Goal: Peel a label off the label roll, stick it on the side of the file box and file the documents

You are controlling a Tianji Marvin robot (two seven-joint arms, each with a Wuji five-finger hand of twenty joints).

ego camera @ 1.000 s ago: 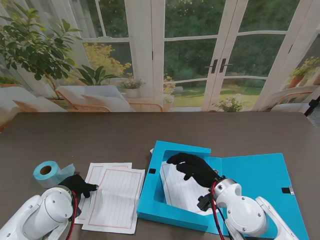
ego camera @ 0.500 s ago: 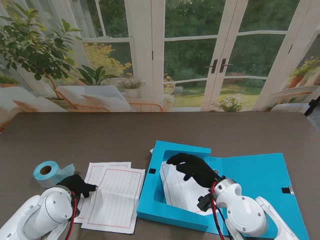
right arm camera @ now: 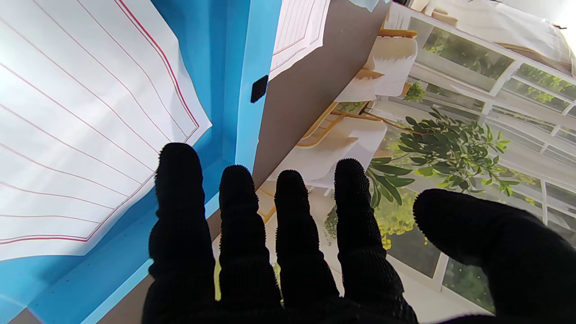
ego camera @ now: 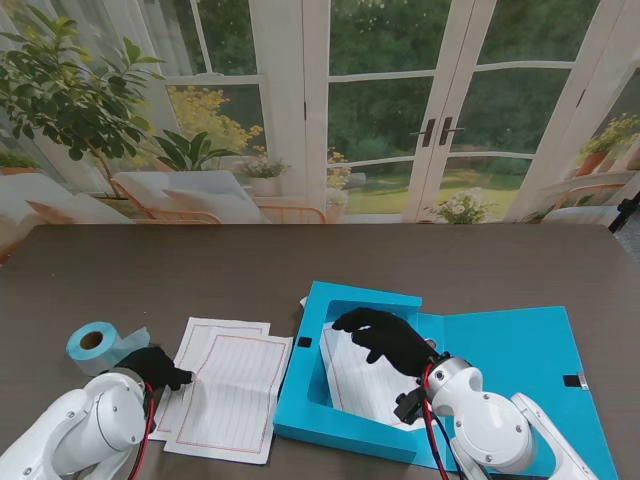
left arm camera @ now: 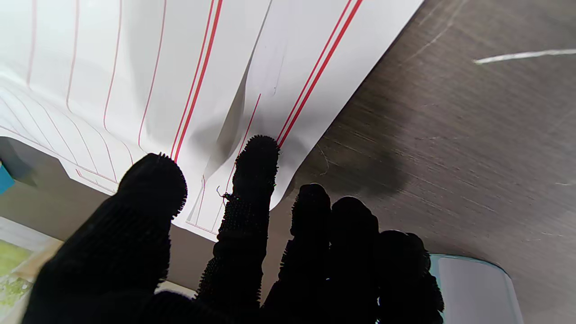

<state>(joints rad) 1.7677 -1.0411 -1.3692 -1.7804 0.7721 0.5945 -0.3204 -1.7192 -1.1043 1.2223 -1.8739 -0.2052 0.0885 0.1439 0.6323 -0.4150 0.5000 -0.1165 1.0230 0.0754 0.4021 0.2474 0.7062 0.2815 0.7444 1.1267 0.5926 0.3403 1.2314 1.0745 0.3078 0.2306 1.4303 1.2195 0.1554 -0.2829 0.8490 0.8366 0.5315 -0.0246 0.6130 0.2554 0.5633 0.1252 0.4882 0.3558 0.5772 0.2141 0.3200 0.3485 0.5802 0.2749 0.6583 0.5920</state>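
The blue file box [ego camera: 300,412] lies open right of the middle, its lid [ego camera: 520,350] flat to the right and one lined sheet [ego camera: 355,385] inside. My right hand [ego camera: 385,338] hovers open over that sheet, fingers spread [right arm camera: 234,211] near the box wall [right arm camera: 245,90]. The loose documents [ego camera: 235,390] lie left of the box. My left hand [ego camera: 158,367] rests at their left edge. Its index fingertip [left arm camera: 256,153] presses the lower sheet [left arm camera: 135,67], which buckles beside it; the thumb [left arm camera: 150,189] stands apart. The blue label roll [ego camera: 95,345] stands left of the hand.
The brown table [ego camera: 200,270] stretches far back to a printed garden backdrop. The roll's edge [left arm camera: 472,288] sits close beside my left hand's outer fingers. The loose sheets [right arm camera: 297,31] lie just outside the box wall.
The loose documents have slid and turned slightly toward the box under my left hand. The right hand has barely moved.
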